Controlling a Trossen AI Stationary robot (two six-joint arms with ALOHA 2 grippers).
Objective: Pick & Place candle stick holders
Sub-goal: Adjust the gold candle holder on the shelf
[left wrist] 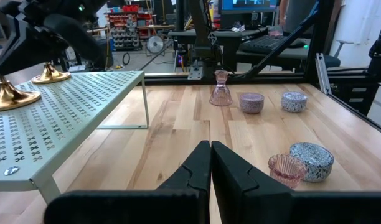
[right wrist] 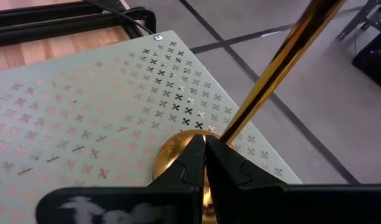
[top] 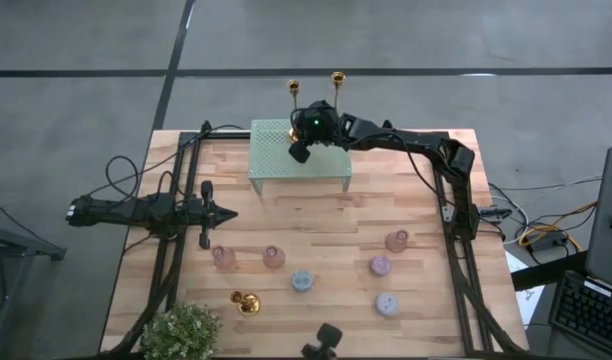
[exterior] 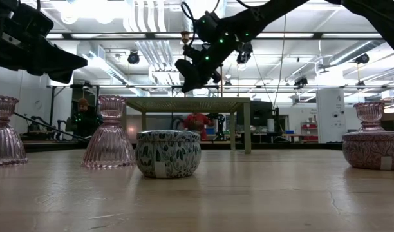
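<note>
Two gold candlesticks stand on a pale green perforated shelf (top: 298, 165) at the table's far side; their cup tops (top: 294, 87) (top: 337, 77) show past my right arm, and their domed bases (left wrist: 13, 98) (left wrist: 50, 76) rest on the shelf top. A third gold candlestick (top: 248, 303) stands on the table near the front left. My right gripper (right wrist: 205, 148) is shut over the shelf, its tips right at one candlestick's base (right wrist: 175, 149), whose stem (right wrist: 277, 68) rises past it. My left gripper (top: 226, 212) is shut and empty above the table's left part. My right gripper's shut fingertips (right wrist: 193, 155) point down at a slant toward the domed base of the candlestick, which stands upright on the shelf. I cannot tell whether they touch the base.
Pink glass holders (top: 224, 257) (top: 274, 257) (top: 397, 241) and round patterned tins (top: 302, 281) (top: 380, 265) (top: 387, 303) stand across the table's near half. A potted plant (top: 181, 330) is at the front left corner. Bare wood lies between the shelf and these.
</note>
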